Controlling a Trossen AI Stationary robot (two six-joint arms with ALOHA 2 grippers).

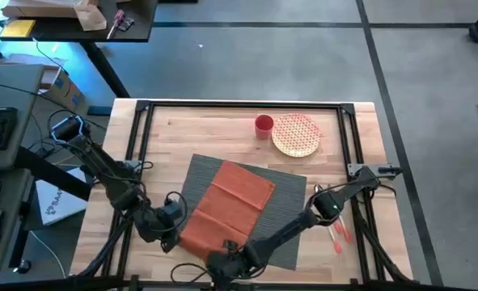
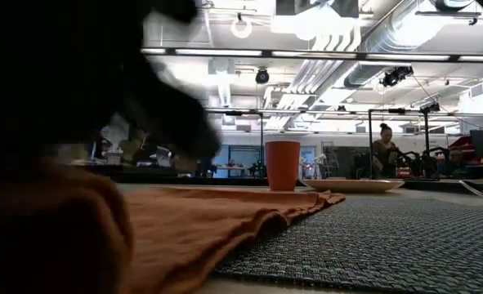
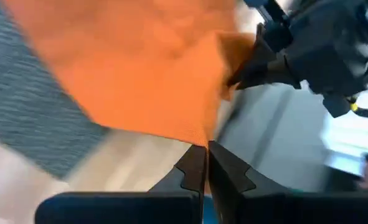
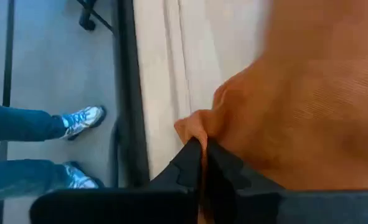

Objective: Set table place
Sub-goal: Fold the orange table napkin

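Observation:
An orange-red napkin (image 1: 229,202) lies lengthwise on the dark grey ribbed placemat (image 1: 291,202), the place, in the middle of the light-wood table (image 1: 214,129). Both grippers are at the napkin's near end. My left gripper (image 1: 176,233) is shut on its near left corner, and my right gripper (image 1: 225,252) is shut on its near edge. A red cup (image 1: 264,124) and a patterned plate (image 1: 295,134) stand on the bare wood beyond the placemat's far edge. In the low view the napkin (image 2: 192,229) bulges up close in front. My left gripper pinches the napkin's near left corner (image 3: 199,138) between its two fingers, with only the tip of the corner between them. The cloth spreads away from the fingers, its far part on the placemat. My right gripper pinches a bunched fold at the napkin's near edge (image 4: 199,132) between its two fingers. The cloth puckers up right at the fingers. Its far part rests on the placemat.
Pink-red utensils (image 1: 340,233) lie on the table's right side, near the black rail (image 1: 353,145). A person's legs in jeans and sneakers (image 4: 78,121) stand on the floor by the near edge. A dark desk with clutter (image 1: 69,20) stands at the far left.

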